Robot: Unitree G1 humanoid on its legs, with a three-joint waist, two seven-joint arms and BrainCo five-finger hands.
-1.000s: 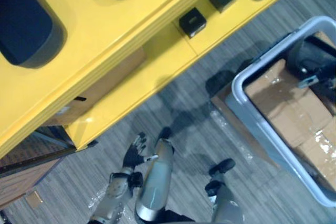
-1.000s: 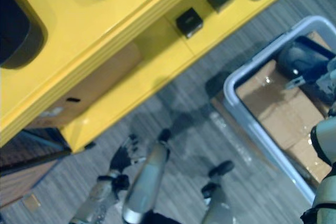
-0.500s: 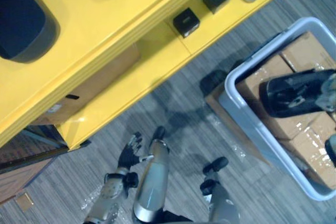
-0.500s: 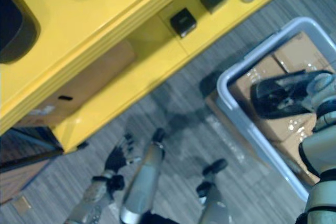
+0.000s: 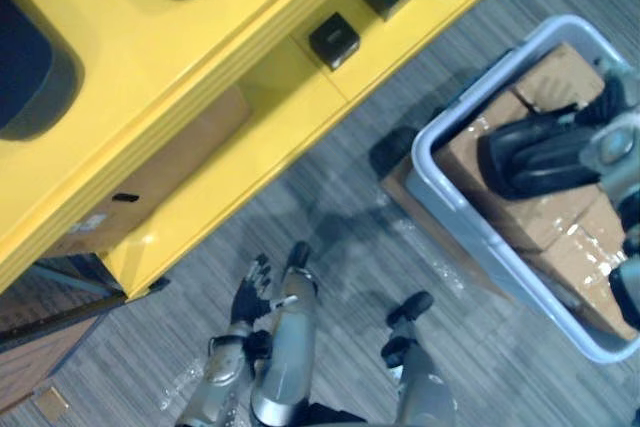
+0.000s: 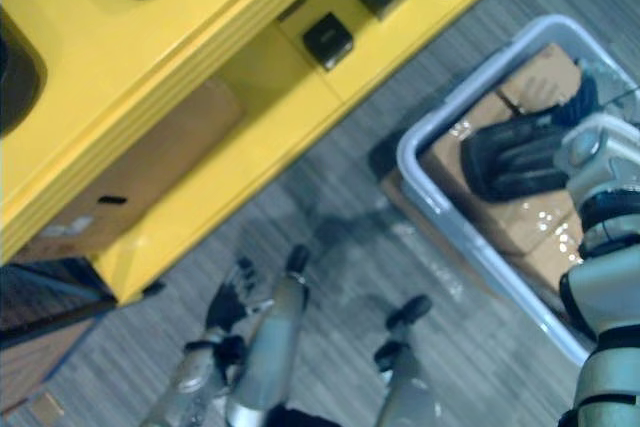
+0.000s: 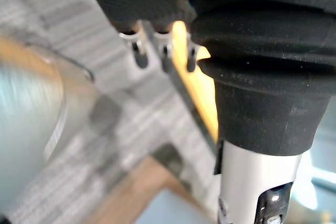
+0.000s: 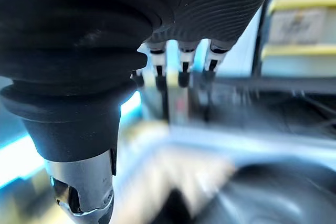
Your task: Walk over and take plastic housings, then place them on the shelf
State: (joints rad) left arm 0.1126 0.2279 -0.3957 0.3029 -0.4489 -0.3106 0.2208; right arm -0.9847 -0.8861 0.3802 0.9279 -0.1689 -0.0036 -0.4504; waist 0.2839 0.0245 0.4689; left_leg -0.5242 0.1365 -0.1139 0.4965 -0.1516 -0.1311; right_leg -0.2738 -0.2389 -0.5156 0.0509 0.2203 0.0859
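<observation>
The housing [image 5: 530, 157] lay across the cardboard boxes [image 5: 570, 237] in the grey bin [image 5: 445, 199], which stood on the floor well apart from the yellow shelf [image 5: 200, 57]. I had my right hand [image 6: 600, 147] open above the bin, over the housing's end, not yet touching it, since that was the piece to lift. That hand had not yet closed on it. My left hand [image 5: 250, 295] hung low beside me, its fingers loose and open, holding nothing; I judged it idle because one hand sufficed. Dark shapes [image 5: 30, 67] like housings sat on the shelf top, marking where this one belonged.
</observation>
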